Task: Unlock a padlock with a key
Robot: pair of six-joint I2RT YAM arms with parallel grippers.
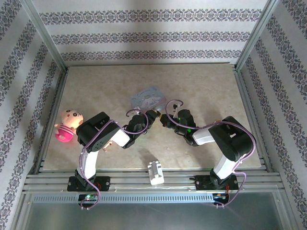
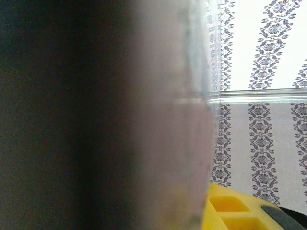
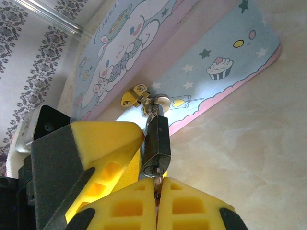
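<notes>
Left arm (image 1: 98,136): chunky black joints, white link between them.
Right arm (image 1: 225,141): same black-and-white build, and a green light glowing!
Cables (image 1: 169,107): lilac, looping off both arms.
Bases (image 1: 88,183): black blocks.
Right gripper (image 3: 157,189): yellow pads with square pockets, dark backing.

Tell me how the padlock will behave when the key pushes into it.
Likely to swing: the padlock is hooked onto the hasp of the tin, so a push from the key may pivot it unless braced. It looks like rigid metal, probably heavy for its size. Its smooth dark sides may slip in a grip.
</notes>
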